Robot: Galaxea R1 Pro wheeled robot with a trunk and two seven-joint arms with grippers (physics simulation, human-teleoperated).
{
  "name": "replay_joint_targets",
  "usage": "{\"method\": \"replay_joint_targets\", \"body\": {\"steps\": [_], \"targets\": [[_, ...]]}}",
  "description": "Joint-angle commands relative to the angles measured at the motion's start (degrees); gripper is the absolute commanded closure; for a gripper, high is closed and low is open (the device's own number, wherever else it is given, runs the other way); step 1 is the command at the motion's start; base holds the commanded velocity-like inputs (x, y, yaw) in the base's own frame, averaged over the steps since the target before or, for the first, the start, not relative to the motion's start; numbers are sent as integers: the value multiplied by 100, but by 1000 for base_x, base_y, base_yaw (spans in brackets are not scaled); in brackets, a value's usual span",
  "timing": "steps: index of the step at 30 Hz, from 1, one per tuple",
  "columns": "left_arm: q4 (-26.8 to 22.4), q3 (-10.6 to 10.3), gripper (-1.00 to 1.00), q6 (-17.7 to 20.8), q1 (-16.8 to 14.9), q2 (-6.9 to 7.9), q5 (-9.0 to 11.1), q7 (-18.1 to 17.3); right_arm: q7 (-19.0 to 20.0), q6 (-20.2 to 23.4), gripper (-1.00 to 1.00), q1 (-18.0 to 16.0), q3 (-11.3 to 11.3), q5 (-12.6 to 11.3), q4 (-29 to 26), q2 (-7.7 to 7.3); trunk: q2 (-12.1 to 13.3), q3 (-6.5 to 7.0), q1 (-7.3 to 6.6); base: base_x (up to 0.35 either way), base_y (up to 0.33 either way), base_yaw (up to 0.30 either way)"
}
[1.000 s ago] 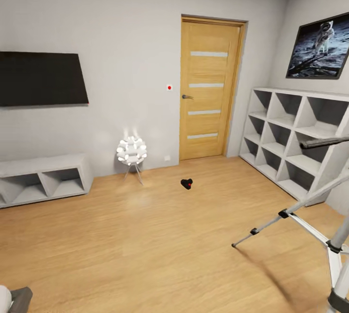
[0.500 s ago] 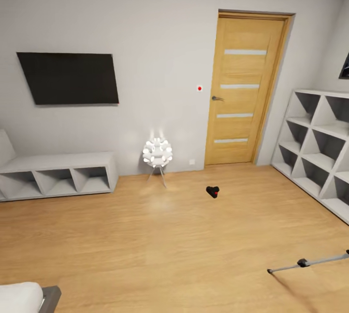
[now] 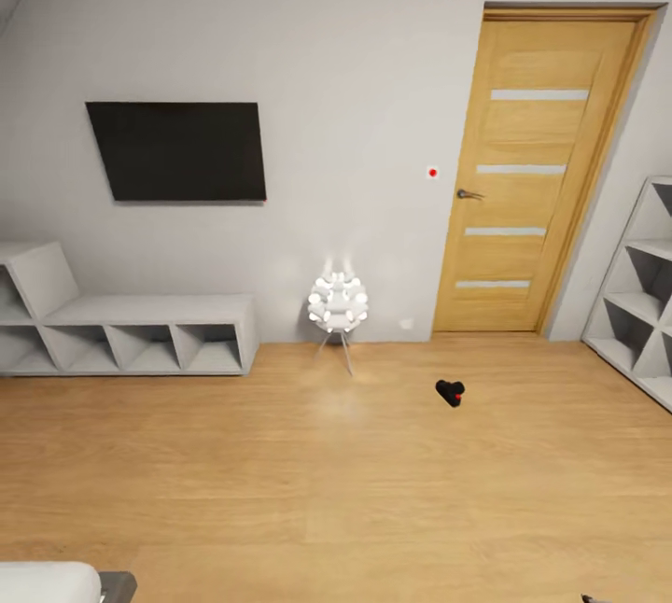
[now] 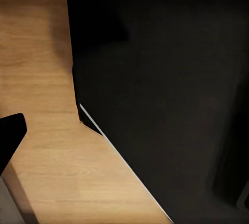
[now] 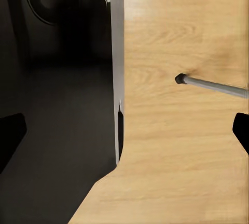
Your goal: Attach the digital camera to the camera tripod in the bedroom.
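Black fingertips, right gripper (image 5: 124, 133): one dark tip sat at each edge of the right wrist view, spread wide with nothing between them; jaws released, empty.
Left gripper (image 4: 124, 135): one dark fingertip (image 4: 9, 133) was visible; the other was lost against the robot's dark body, so spread or closed could not be told. Nothing was seen held.
Below both grippers: light wood floor (image 3: 280, 491) beside the robot's own dark base.
Tripod (image 5: 207, 84): one silver leg with a black foot lay across the floor in the right wrist view, on the right arm's side and apart from the fingertips. Its head and mount were out of frame.
Camera (image 3: 450, 392): small and black with a red spot, it rested on the bare floor ahead and slightly right of centre in the head view, well apart from the robot, between the white ball lamp (image 3: 338, 302) and the wooden door (image 3: 546, 174).
Long axis of camera: too small to tell.
Key relation (judgement): the camera lay forward and right, so the right arm was nearer; the base needed to drive closer before any reach.
Step (judgement): approach, no grasp yet.
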Motion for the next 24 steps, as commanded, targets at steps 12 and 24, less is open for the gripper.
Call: {"method": "replay_joint_targets", "body": {"steps": [12,24], "targets": [[-11,-9,-100,17,3,-4,6,-2,14,-22,-100,-1,-8,-3,8,-1,-1,-3,4,341,1,-8],[-11,-4,-100,18,4,-3,7,-2,15,-22,-100,-2,-10,-2,6,-1,-1,-3,4,342,0,-212]]}}
